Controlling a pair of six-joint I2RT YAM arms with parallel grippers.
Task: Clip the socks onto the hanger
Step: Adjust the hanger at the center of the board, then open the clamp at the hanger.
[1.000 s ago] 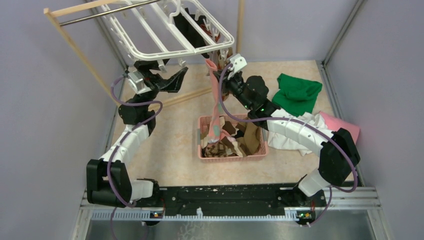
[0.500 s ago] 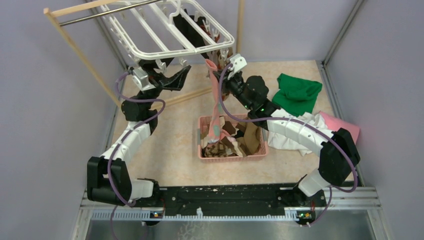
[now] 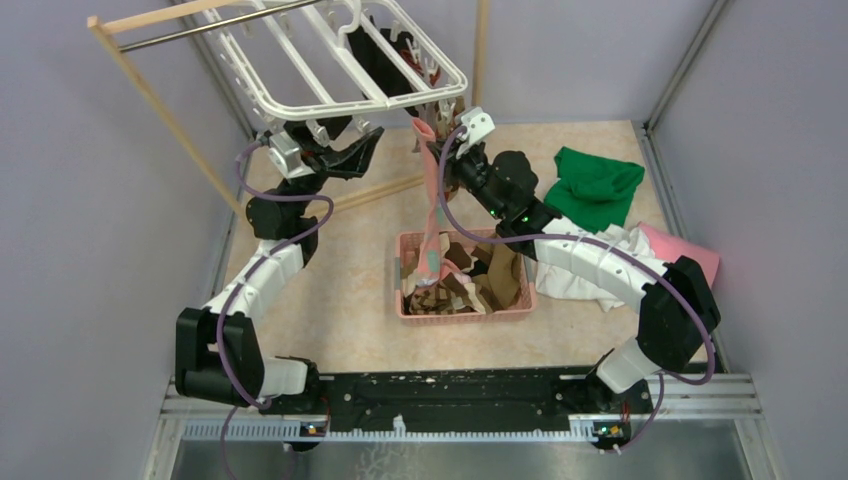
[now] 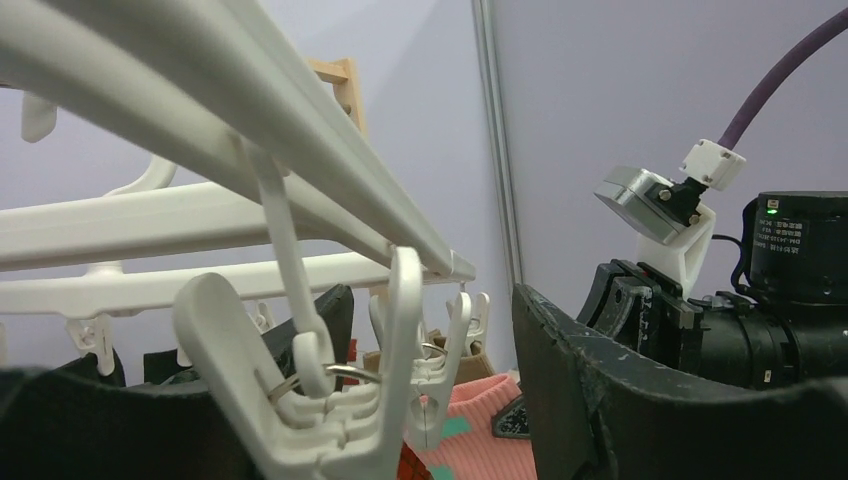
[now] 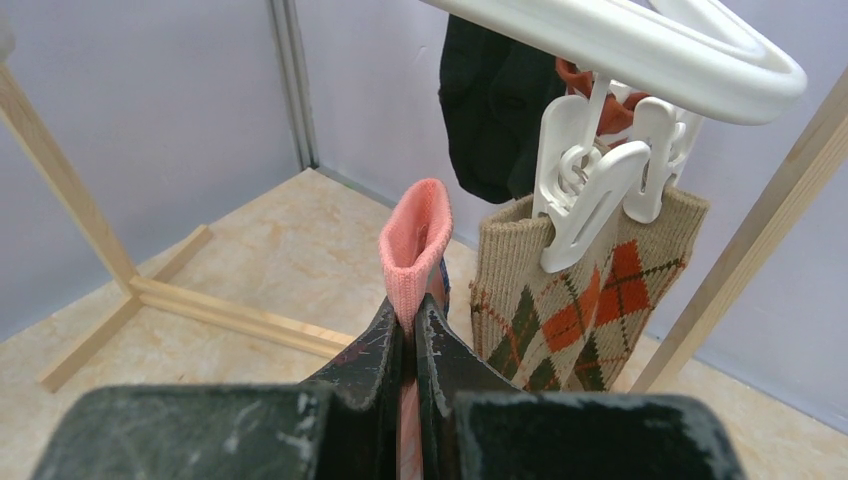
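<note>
The white hanger (image 3: 340,60) hangs at the back left, its clips dangling below. My right gripper (image 3: 445,165) is shut on the pink-teal sock (image 3: 432,200). That sock's cuff (image 5: 415,240) sticks up above the right gripper (image 5: 410,315), and its lower end trails into the basket. An argyle sock (image 5: 580,300) and a black sock (image 5: 495,110) hang clipped to the hanger (image 5: 640,50). My left gripper (image 3: 352,152) is open just under the hanger's near edge. In the left wrist view a white clip (image 4: 330,400) stands between that gripper's (image 4: 330,425) wide-apart fingers (image 4: 620,400).
A pink basket (image 3: 460,316) with several socks sits mid-table. A green cloth (image 3: 595,185), a white cloth (image 3: 600,298) and a pink cloth (image 3: 690,250) lie at the right. The wooden rack (image 3: 150,95) with its metal rod holds the hanger; its foot bar lies on the table.
My left gripper has shifted slightly right under the hanger's edge, and its jaws have narrowed a little around a clip. The right arm and pink sock have stayed still.
</note>
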